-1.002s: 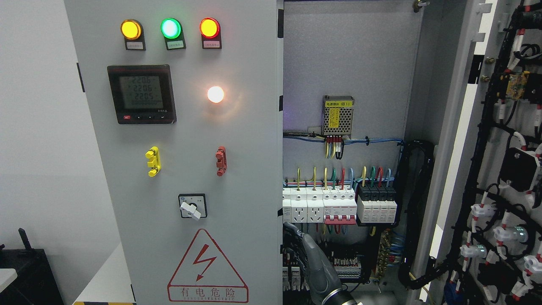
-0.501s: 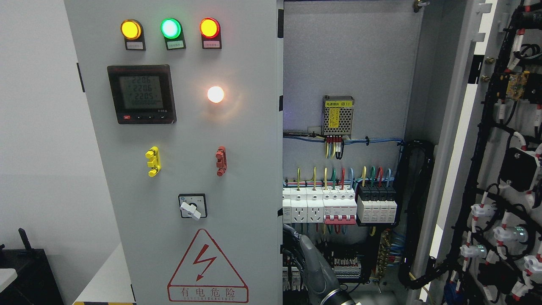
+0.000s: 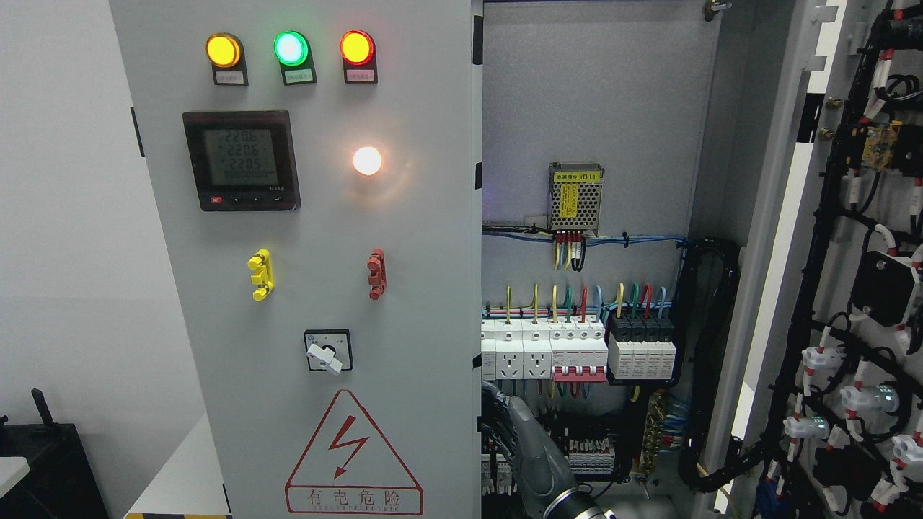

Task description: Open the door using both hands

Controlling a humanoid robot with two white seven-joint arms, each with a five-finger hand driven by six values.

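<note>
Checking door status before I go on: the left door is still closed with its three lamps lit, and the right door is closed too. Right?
Not quite. The left door is closed with its three lamps lit, but the head view shows the right door swung open, exposing the breakers inside the cabinet.

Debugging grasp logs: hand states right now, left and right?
Left hand: not in view.
Right hand: at the grey metal cabinet door's edge; open or shut cannot be told.

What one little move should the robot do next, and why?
Probably ease the left door outward with the right hand: that door looks shut, the right door already stands open, and the hand is beside the left door's free edge.
</note>
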